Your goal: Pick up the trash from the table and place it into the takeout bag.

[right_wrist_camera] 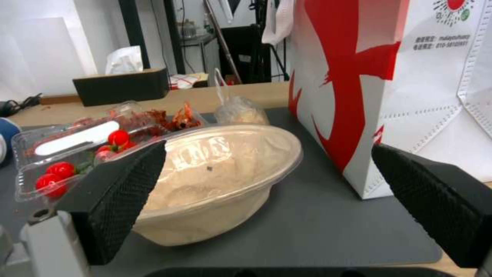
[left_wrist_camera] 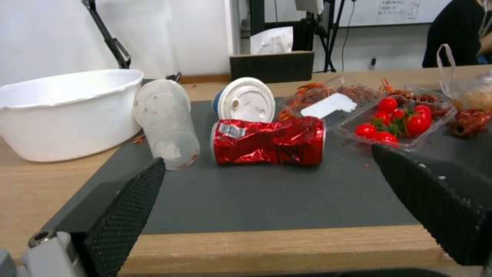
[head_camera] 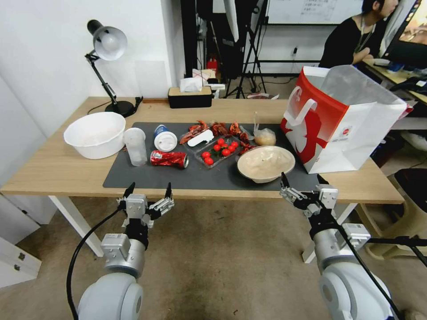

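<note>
While both pincers gape (left [head_camera: 148,190], right [head_camera: 303,179]), paper bowl [head_camera: 266,163] half hidden behind right fingers [right_wrist_camera: 119,194].

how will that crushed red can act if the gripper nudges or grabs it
The crushed red can lies on its side on the dark mat, so a nudge may roll it, though its dents would likely stop it soon. Being crumpled, it is probably empty and light, and may buckle further under a firm squeeze. The creased metal should give the fingers decent purchase.
</note>
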Tool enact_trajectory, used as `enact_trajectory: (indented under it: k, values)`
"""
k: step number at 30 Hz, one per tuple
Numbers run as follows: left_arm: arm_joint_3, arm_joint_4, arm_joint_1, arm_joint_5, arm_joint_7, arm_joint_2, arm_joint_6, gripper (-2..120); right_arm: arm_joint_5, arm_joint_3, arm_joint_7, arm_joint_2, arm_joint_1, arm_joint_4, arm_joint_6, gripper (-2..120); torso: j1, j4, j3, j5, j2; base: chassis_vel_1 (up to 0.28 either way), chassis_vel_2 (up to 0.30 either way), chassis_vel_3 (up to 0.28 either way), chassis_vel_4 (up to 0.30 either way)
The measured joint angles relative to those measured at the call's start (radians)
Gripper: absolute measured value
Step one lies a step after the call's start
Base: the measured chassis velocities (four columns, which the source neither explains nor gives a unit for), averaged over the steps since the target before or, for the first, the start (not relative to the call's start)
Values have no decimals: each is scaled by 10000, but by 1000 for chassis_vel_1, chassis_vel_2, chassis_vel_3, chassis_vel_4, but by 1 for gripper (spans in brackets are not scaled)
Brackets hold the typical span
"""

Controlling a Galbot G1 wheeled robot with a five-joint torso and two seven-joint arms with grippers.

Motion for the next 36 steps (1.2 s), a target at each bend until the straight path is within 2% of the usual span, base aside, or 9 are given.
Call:
enact_trajectory:
  k: [13, 20, 29, 36]
  values:
    - [-12, 75, 22, -32, -1, -4, -202, 100, 395, -90, 128, -176, 385, -346, -26, 100, 0, -1, 0, 1, 0, 0, 0, 0, 0]
    - [-21, 128, 51, -29, 12, -29, -259, 100, 2371, -662, 628, -260, 883, -765, 82, 100, 0, 0, 1, 0, 0, 0, 0, 0, 0]
    - [-75, 164, 61, -27, 16, -35, -316, 100, 3565, -1049, 1302, -189, 1175, -1044, -7, 100, 0, 0, 1, 0, 0, 0, 0, 0, 0]
    - [-100, 220, 41, -26, 15, -40, -357, 100, 5032, -1279, 2341, -107, 1551, -1397, -201, 100, 0, 0, 1, 0, 0, 0, 0, 0, 0]
